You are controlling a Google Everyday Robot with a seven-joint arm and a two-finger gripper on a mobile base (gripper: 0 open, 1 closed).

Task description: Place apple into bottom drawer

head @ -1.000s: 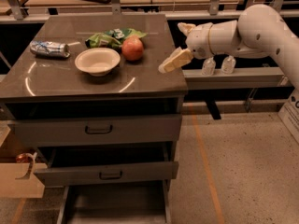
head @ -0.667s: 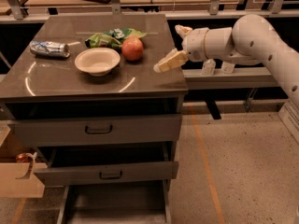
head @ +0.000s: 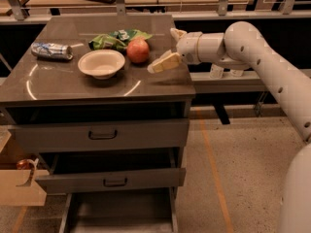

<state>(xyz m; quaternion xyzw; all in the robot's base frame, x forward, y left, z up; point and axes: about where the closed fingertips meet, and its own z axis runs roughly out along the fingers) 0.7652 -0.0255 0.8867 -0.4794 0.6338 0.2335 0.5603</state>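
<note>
In the camera view, the apple (head: 138,50) is seen on the cabinet top (head: 63,84). The gripper (head: 170,48) is held spread and empty at its 3 o'clock. A white bowl (head: 101,63) is set at 8 o'clock and a green bag (head: 115,39) at 11. The bottom drawer (head: 121,212) is seen pulled out below.

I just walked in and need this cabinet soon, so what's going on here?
A white robot arm seems to be going for the apple, which sits on the cabinet top beside a white bowl. Its hand hovers over the top just right of the apple, open and holding nothing. The bottom drawer is already pulled out, but the apple is not yet picked up.
</note>
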